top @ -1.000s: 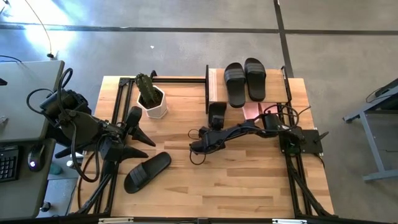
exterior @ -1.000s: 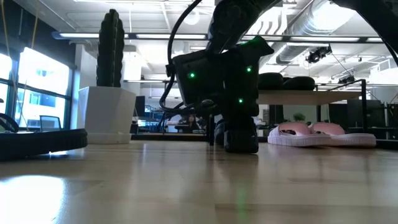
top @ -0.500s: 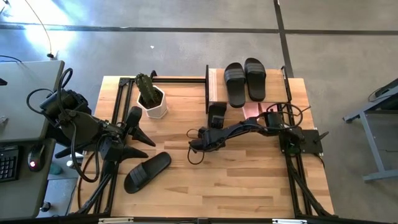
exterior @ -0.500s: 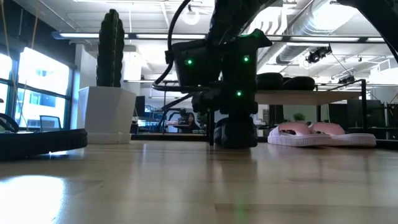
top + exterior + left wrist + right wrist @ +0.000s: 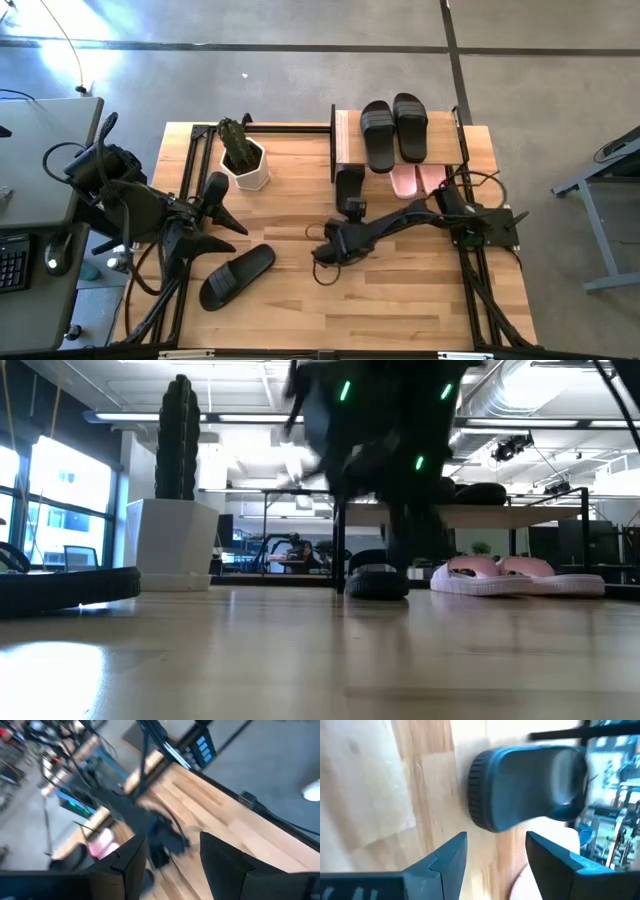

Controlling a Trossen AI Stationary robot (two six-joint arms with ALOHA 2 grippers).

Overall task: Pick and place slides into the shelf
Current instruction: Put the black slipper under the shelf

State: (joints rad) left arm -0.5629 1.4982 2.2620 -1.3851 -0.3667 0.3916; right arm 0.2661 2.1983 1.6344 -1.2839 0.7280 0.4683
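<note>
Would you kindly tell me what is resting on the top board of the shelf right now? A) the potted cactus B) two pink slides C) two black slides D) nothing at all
C: the high view shows two black slides lying side by side on the shelf top board, while the pink slides sit lower down, beneath that board.

- Left arm (image 5: 150, 215): matte black jointed links, bulky housings, loose black cables looping along its outer side.
- Right arm (image 5: 400, 215): slim black links, thin black cables coiled near its base plate.
- Green indicator lights glow on the dark housing in the low view.
- Wrist views: dark, angular, flat-faced fingers (image 5: 445, 857).
</note>
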